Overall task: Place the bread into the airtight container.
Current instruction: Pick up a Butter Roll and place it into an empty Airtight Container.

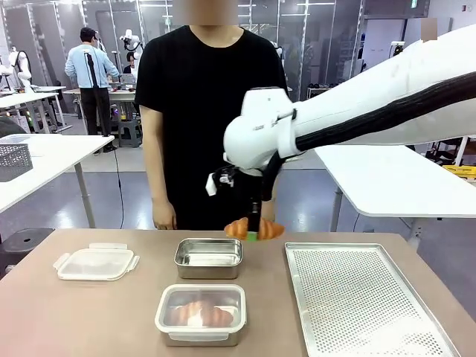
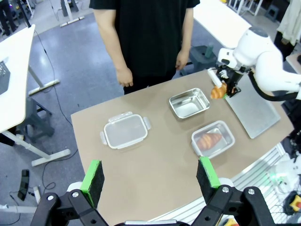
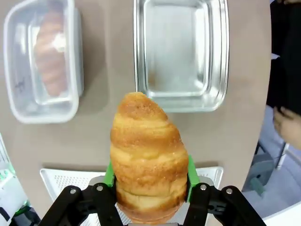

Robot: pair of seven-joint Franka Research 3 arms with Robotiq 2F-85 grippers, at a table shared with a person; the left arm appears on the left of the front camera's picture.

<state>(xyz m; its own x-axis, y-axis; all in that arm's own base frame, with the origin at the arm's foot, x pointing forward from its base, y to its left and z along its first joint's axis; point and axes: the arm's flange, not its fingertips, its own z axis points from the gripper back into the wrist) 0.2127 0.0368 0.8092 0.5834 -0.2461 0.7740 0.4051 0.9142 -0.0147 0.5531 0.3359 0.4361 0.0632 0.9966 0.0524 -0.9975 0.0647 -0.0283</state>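
My right gripper point(image 1: 253, 236) is shut on a golden croissant, the bread point(image 1: 254, 228), and holds it in the air just right of and above the open steel container point(image 1: 209, 253). In the right wrist view the bread point(image 3: 148, 165) stands between the green pads, with the empty container point(image 3: 181, 106) beyond it. From the left wrist view the bread point(image 2: 217, 92) hangs beside that container point(image 2: 189, 103). My left gripper point(image 2: 150, 176) is open, high above the table's near edge, with nothing between its fingers.
A lidded container point(image 1: 201, 333) with bread inside sits at the front. A loose clear lid point(image 1: 97, 262) lies at the left. A perforated metal tray point(image 1: 364, 297) covers the right side. A person stands at the far edge, arms hanging.
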